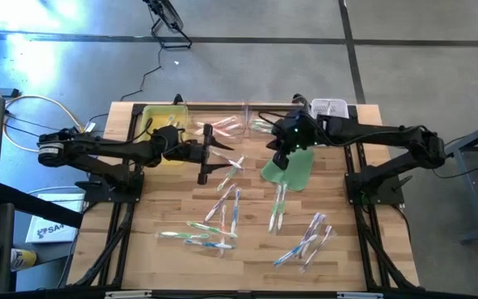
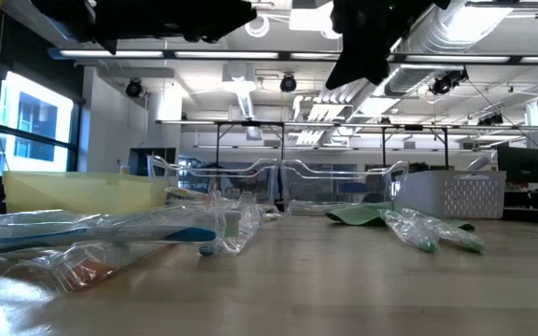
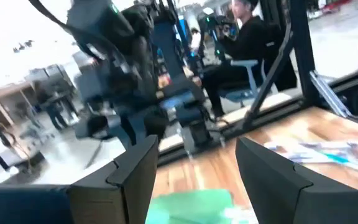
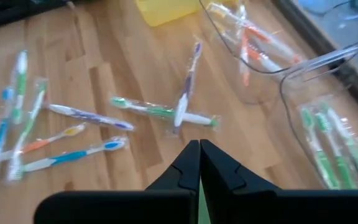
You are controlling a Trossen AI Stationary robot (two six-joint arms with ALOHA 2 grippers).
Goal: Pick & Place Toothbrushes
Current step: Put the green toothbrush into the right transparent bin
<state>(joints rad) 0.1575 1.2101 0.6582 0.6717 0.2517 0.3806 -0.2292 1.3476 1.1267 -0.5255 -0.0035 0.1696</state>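
Black fingers of the right gripper (image 4: 199, 149) are pressed together, with only a thin green sliver showing between them. Whether that sliver is a wrapped brush or the green cloth (image 1: 292, 169) lying under this arm cannot be told, so confirm the catch before you move on.

The gripper hangs over the far middle of the wooden table (image 1: 363, 249), near the two clear bins. One clear bin (image 4: 229, 37) holds orange-handled brushes. The other clear bin (image 4: 353, 81) holds green ones, which suggests sorting by colour. If you have a green brush, carry it level to that second bin and clear the rim before you let go. The glossy wrappers look slippery, so a slow lift is likely safer than a quick one.

Most of the toothbrushes (image 1: 222, 212) are not yet binned and lie scattered across the boards nearer you. A green brush (image 4: 163, 112) and a purple brush (image 4: 188, 81) lie crossed just ahead of the right fingers. Take the upper one of the pair first, or the wrappers may drag each other.

The left gripper (image 3: 194, 162) waits off the table with its fingers partly open and empty, beside a yellow tub (image 1: 163, 124). Keep your path away from it.
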